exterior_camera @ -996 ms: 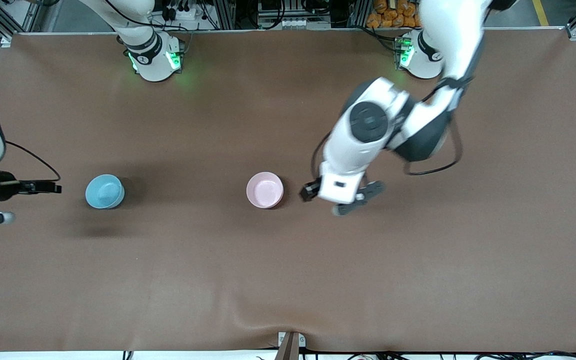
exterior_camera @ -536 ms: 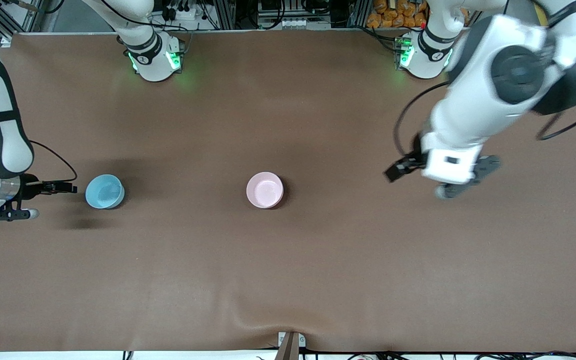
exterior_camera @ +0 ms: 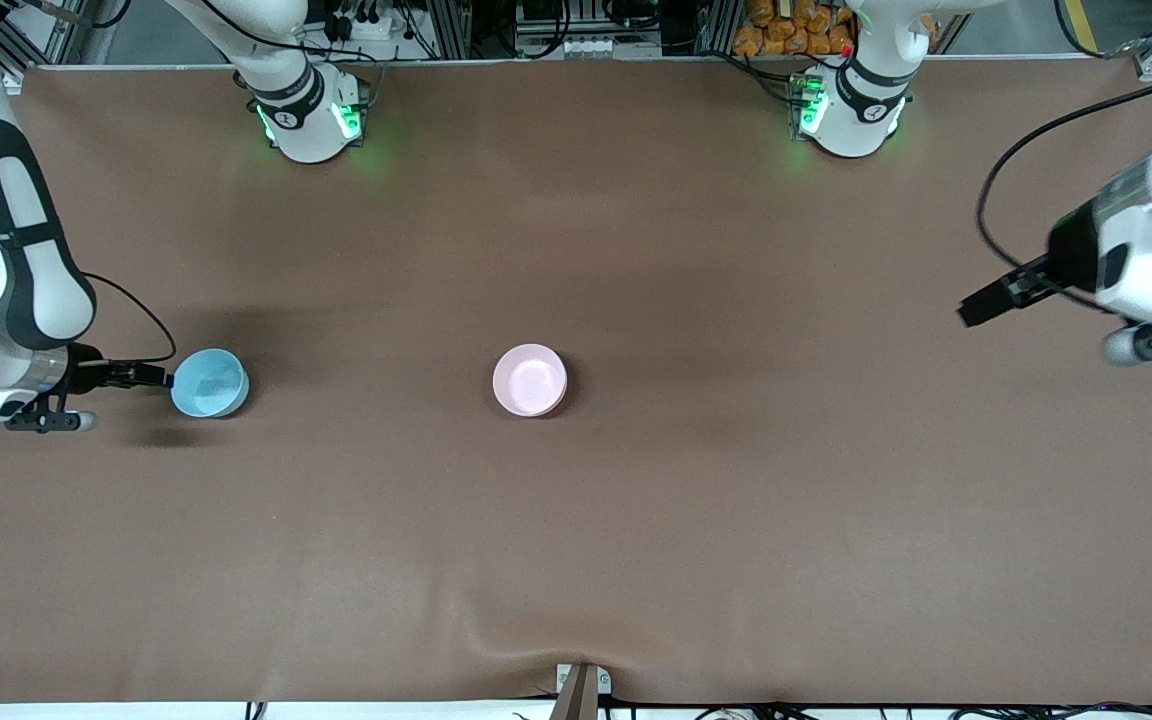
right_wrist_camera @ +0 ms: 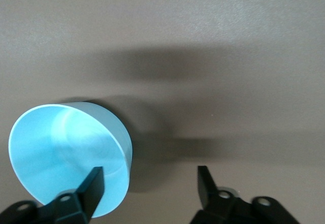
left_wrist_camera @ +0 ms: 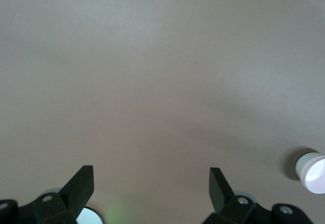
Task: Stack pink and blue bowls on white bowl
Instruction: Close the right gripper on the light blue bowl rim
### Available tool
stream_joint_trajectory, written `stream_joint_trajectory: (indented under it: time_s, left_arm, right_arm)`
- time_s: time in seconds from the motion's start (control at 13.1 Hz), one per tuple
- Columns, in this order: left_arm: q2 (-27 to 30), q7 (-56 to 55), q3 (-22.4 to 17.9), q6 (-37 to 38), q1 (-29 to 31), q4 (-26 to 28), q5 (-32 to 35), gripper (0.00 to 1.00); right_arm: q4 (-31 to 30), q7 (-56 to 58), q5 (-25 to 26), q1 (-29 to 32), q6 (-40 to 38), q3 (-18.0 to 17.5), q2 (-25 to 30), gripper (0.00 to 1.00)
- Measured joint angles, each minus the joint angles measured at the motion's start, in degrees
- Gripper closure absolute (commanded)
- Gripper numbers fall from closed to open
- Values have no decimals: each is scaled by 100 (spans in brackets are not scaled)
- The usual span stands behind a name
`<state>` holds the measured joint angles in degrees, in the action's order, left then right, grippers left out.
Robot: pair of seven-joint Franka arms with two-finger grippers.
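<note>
Our right gripper [right_wrist_camera: 147,183], fingers apart, straddles the blue bowl's [exterior_camera: 209,382] rim for grasping. The pink bowl [exterior_camera: 530,379] sits mid-tabletop [exterior_camera: 636,520]. The left gripper [left_wrist_camera: 151,188] is moving away, released.

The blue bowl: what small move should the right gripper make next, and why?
Probably close on the rim. The right gripper is at the blue bowl, and in the right wrist view one of its fingers appears over the inside while the other is outside the wall, not yet gripping. The left gripper is moving away, open.
</note>
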<state>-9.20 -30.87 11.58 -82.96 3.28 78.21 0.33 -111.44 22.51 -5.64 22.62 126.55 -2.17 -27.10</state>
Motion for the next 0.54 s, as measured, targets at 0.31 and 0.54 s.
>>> stream_joint_trajectory:
  time_s: [0.31,0.54]
  left_arm:
    - [646,975,4,-10,487,708,0,0]
    - [813,1466,5,-35,536,773,0,0]
  right_arm:
    - [-438,-309,-13,-27,499,-57,104,68]
    - [-583,-500,-18,-69,567,-90,180,100]
